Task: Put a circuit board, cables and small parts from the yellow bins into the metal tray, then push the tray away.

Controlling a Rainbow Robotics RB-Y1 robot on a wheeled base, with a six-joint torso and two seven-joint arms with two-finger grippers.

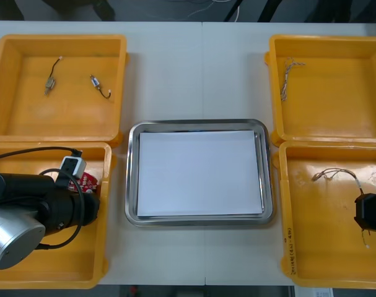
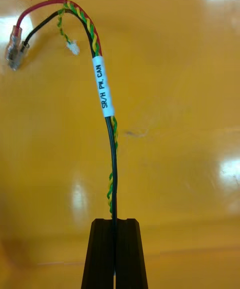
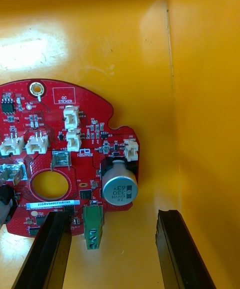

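**Left fingers apart at the board, right clamped on a cable**

At far left, in the far-left yellow bin [image 1: 14, 49]: one small metal part [image 1: 50, 82] and, well apart from it, a second small metal part [image 1: 100, 86]. Nearer, inside the near-left yellow bin [image 1: 51, 278]: the left gripper [image 3: 114, 214], released, fingers spread wide. Round red circuit board [image 3: 50, 114] flat on the bin floor near a corner, its grey capacitor and green terminal block between the fingers.

Mid-table, between the bins: the metal tray [image 1: 131, 173], white inside.

To the right, in the far-right yellow bin [image 1: 336, 117]: a twisted cable [image 1: 287, 77] near the bin's left wall. In the near-right yellow bin [image 1: 311, 260]: the right gripper [image 2: 114, 221], clenched on the labelled cable [image 2: 102, 89], black wire with green-yellow twist and a red lead, arching away above the bin floor.
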